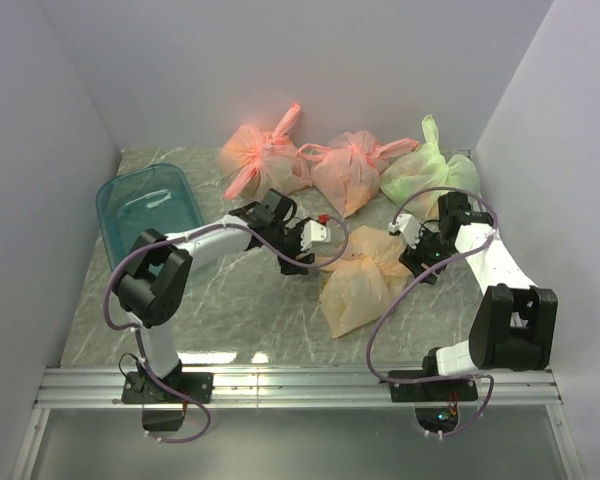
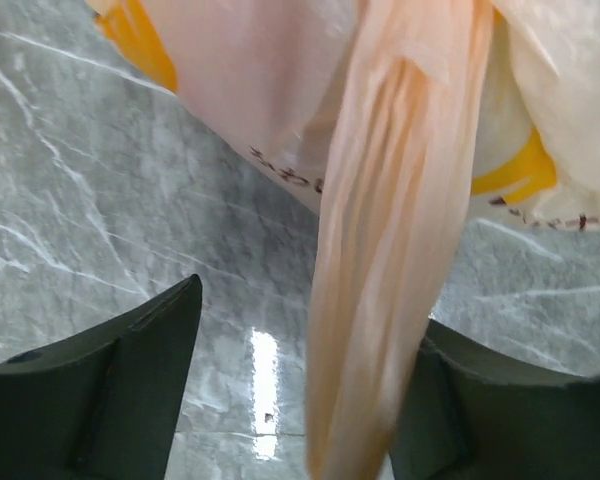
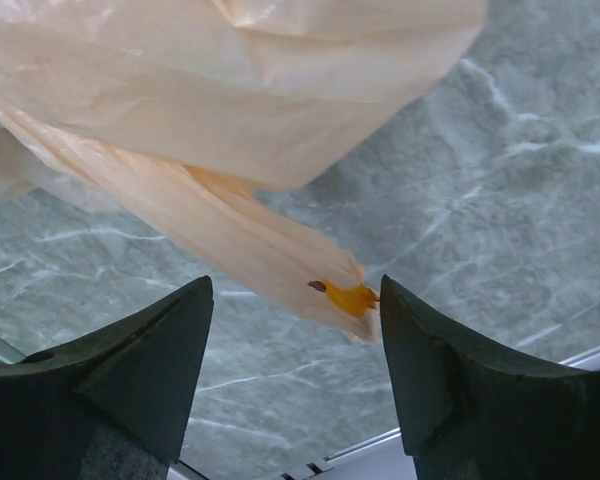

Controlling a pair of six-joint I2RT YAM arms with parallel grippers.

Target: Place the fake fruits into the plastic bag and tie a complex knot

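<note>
The plastic bag, pale orange with yellow banana prints, lies bulging on the marble table between my two grippers. No fake fruits show in the open; the bag's contents are hidden. My left gripper is open at the bag's upper left. In the left wrist view a twisted bag handle hangs between the jaws, against the right finger. My right gripper is open at the bag's upper right. In the right wrist view the other handle's tip lies between the jaws, touching the right finger.
A teal bin stands at the back left. Two knotted salmon bags and a light green bag sit along the back wall. White walls close both sides. A metal rail runs along the near edge.
</note>
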